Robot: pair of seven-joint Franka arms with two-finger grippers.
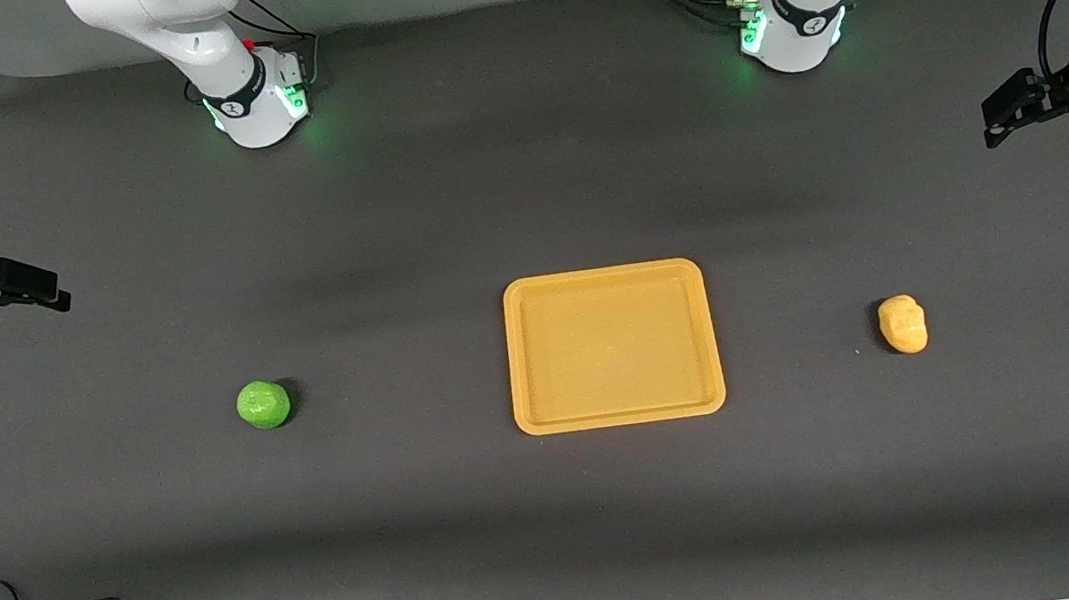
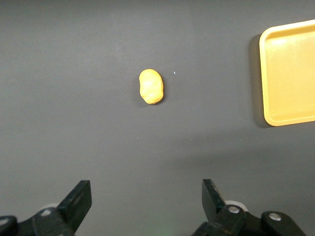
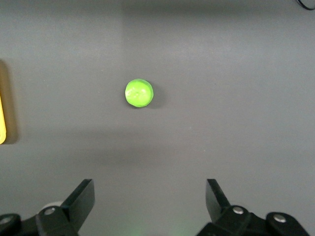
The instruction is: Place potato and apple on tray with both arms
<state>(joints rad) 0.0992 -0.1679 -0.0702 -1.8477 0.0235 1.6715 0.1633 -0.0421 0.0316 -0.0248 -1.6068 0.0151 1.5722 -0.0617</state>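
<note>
Nothing has gone onto the tray (image 1: 612,345) yet; it lies bare in the middle of the table (image 1: 522,191), somewhat toward the edge nearest the front camera. Both pieces rest on the table, well apart from the tray. The apple (image 1: 263,404) sits toward the right arm's end, the potato (image 1: 903,323) toward the left arm's end, each roughly level with the tray.

The right hand (image 1: 41,293) hangs over its end of the table, fingers spread wide and holding nothing, with the apple lying clear of them in its wrist view. The left hand (image 1: 1004,114) hangs over its own end, fingers likewise apart and empty, with the potato in plain sight below.

So the whole job is left, I'd say: each arm has to come down, take its piece, and carry it to the tray.
</note>
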